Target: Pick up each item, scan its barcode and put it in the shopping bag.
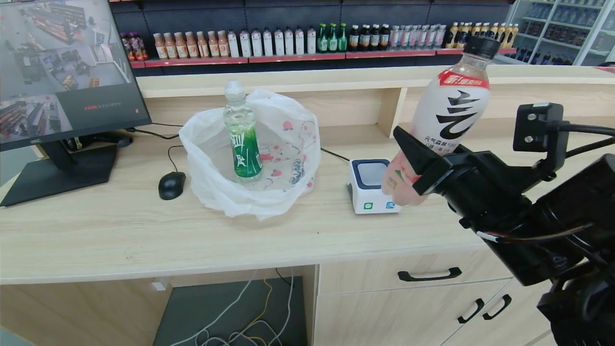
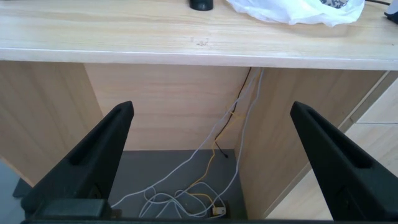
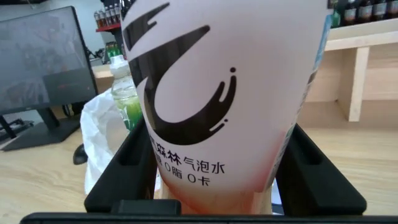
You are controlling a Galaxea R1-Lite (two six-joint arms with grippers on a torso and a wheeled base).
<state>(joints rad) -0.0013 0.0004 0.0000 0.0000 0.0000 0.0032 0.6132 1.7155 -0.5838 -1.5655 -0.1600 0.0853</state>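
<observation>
A pink-and-white drink bottle [image 1: 444, 120] with a black cap is tilted above the counter, and my right gripper [image 1: 423, 163] is shut on its lower half. Its base hangs just over the right edge of the white barcode scanner [image 1: 367, 187]. The right wrist view has the bottle [image 3: 217, 93] between the black fingers [image 3: 121, 168]. A white plastic shopping bag [image 1: 288, 144] lies open left of the scanner, with a green-labelled bottle [image 1: 241, 134] upright inside it. My left gripper [image 2: 211, 162] hangs open in front of the counter's front edge, nothing between its fingers.
A monitor [image 1: 62, 67] on a black stand fills the counter's left end, with a black mouse [image 1: 171, 185] beside the bag. A raised wooden ledge [image 1: 336, 77] runs behind. Drawers [image 1: 430, 276] sit under the counter at right; loose cables [image 2: 199, 186] lie in the opening below.
</observation>
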